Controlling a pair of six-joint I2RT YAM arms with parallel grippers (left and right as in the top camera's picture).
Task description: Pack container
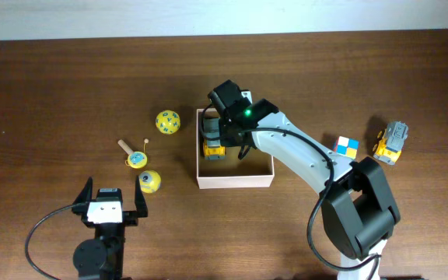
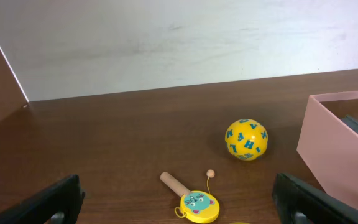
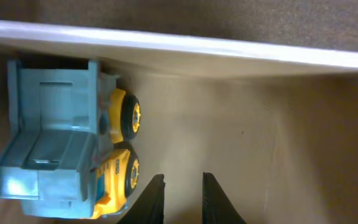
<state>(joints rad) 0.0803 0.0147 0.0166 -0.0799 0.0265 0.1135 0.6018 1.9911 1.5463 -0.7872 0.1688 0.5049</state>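
While the box [image 1: 236, 181] sat mid-table, its near half showed bare floor, and a truck [image 1: 213, 146] lay close by its left wall at the far corner. The right gripper [image 3: 182, 178] hung inside beside the truck, fingers nearly together, holding nothing. Left of the box, clear of its wall, lay a ball [image 1: 167, 121], a rattle [image 1: 134, 159] and a smaller ball [image 1: 149, 182]. The left gripper [image 1: 113, 194] stood wide near the table's front edge. A cube [image 1: 347, 147] and a second truck [image 1: 390, 142] lay well right.
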